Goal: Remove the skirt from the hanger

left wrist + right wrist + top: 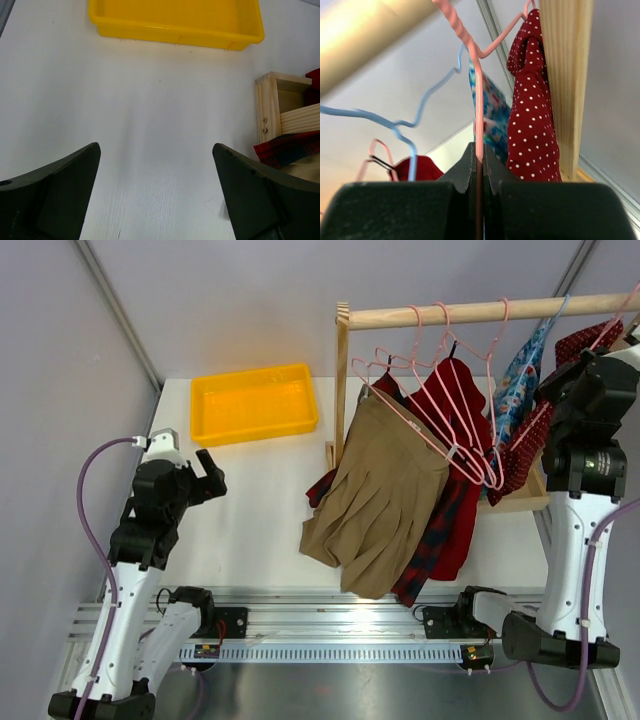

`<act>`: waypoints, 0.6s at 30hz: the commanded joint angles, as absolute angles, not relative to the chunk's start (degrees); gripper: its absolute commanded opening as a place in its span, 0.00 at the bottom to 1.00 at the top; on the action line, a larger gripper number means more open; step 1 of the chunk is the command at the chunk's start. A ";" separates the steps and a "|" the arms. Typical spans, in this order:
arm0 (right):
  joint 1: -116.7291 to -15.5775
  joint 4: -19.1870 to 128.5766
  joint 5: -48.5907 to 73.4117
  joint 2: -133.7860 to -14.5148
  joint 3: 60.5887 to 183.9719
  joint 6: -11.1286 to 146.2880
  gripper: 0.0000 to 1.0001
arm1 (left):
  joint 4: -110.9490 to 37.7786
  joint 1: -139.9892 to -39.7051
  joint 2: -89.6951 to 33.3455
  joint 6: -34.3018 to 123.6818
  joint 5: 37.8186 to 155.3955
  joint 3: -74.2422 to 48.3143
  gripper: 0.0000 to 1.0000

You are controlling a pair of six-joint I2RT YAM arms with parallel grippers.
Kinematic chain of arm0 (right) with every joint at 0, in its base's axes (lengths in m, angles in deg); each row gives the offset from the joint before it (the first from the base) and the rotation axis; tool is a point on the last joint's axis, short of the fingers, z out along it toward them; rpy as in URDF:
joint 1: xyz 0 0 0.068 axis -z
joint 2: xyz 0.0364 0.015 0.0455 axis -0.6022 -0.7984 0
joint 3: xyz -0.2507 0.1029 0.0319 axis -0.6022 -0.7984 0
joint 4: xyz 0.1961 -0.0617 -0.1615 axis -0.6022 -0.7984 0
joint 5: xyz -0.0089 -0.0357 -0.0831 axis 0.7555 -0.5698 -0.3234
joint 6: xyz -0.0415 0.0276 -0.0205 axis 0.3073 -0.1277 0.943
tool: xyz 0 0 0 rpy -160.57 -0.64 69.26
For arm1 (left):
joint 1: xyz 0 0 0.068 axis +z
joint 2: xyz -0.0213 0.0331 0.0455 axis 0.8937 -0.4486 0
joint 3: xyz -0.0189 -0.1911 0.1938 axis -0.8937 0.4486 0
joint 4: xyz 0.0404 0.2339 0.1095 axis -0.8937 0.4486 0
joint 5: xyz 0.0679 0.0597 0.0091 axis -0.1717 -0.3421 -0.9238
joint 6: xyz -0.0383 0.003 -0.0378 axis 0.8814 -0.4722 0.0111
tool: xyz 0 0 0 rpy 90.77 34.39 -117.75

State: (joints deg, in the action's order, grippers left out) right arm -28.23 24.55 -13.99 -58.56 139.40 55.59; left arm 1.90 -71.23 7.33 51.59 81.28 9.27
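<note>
A wooden rack rod (470,312) carries several hangers. A khaki skirt (380,500) hangs lowest on a pink hanger (420,425), with a red plaid skirt (435,540) and a red one (455,410) behind it. A blue floral garment (518,375) and a red polka-dot skirt (585,337) hang at the right end. My right gripper (590,360) is raised there, shut on a pink hanger wire (479,100) next to the polka-dot skirt (532,115); its jaws (479,152) pinch the wire. My left gripper (212,475) is open and empty over the table (155,150).
A yellow tray (255,403) sits at the table's back left and also shows in the left wrist view (175,20). The rack's wooden foot (280,107) is to the right of the left gripper. A blue hanger (395,130) and the rack post (567,75) flank the right gripper.
</note>
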 commanded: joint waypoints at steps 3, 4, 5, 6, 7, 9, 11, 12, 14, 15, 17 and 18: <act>-27.97 24.53 -17.37 -50.22 145.44 54.36 0.00 | -3.09 -71.78 7.25 51.22 86.49 3.32 0.99; -27.97 24.35 -18.60 -49.24 145.09 54.09 0.00 | -3.28 -71.87 6.55 50.87 86.76 0.61 0.99; -27.97 24.09 -19.04 -48.54 144.74 54.09 0.00 | -3.63 -71.87 5.84 50.52 86.76 -1.07 0.99; -27.97 23.74 -19.31 -47.92 144.99 53.92 0.00 | -3.63 -71.87 3.75 49.82 87.02 -2.74 0.99; -27.97 21.39 -19.14 -47.91 145.52 53.74 0.00 | -3.20 -71.96 2.42 49.55 87.46 -7.54 0.99; -27.97 16.82 -18.35 -47.83 148.41 52.61 0.00 | -1.71 -72.05 -1.52 49.81 91.58 -12.23 0.99; -27.97 14.87 -18.35 -46.69 149.39 51.55 0.00 | -2.13 -72.31 -2.69 51.38 97.88 -16.97 0.99; -27.97 14.34 -18.52 -44.77 149.30 50.76 0.00 | -4.23 -73.01 -2.60 52.17 99.93 -17.69 0.99; -27.97 13.28 -18.70 -42.65 149.04 50.49 0.00 | -7.13 -73.63 -1.90 54.28 106.23 -18.49 0.99; -27.97 12.84 -18.61 -40.99 149.21 50.49 0.00 | -9.93 -74.68 -1.73 54.99 107.84 -18.84 0.99; -27.97 12.58 -17.12 -39.48 151.22 50.49 0.00 | -12.41 -76.52 -1.64 56.39 112.40 -20.59 0.99; -27.97 12.14 -14.59 -39.39 152.45 50.31 0.00 | -12.77 -77.23 -1.72 56.84 113.56 -21.38 0.99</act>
